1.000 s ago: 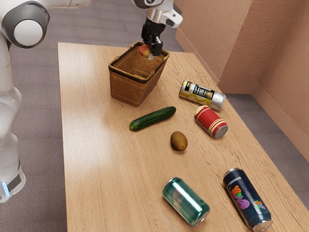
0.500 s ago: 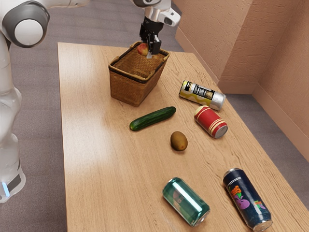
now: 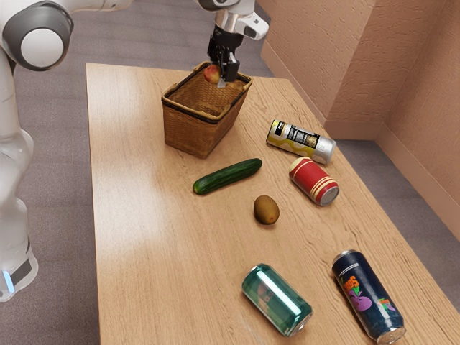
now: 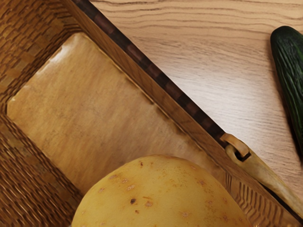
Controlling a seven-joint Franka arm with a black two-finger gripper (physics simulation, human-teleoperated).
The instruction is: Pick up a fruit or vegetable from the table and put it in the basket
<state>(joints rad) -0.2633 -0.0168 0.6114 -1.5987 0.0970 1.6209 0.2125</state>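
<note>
Gripper (image 3: pixel 219 76) closed on fruit (image 3: pixel 212 74), over basket

The gripper is shut on the fruit, its black fingers pointing down from a hand held roughly upright. The arm (image 3: pixel 36 44) comes in from the exterior view's left, across the top, and reaches over the far end of the basket (image 3: pixel 188 129).

Fruit: rounded, smooth-skinned. Red with yellow patches in the exterior view; the wrist view presents a yellow face with small brown specks and one darker spot. It is off the table (image 3: pixel 140 244), at the basket's opening. Whether its underside lies below the rim cannot be determined.

Basket: woven brown, upright, with a dark band at the rim and a pale handle (image 4: pixel 265 172) folded down along it. The wrist view shows its bare, light brown floor beyond the fruit.

On the table near the basket: a green cucumber (image 3: pixel 228 176) and, farther off, a brown kiwi (image 3: pixel 266 210). Four cans lie on their sides: yellow and silver (image 3: pixel 300 141), red (image 3: pixel 314 181), teal (image 3: pixel 277 300) and dark blue (image 3: pixel 368 296).
</note>
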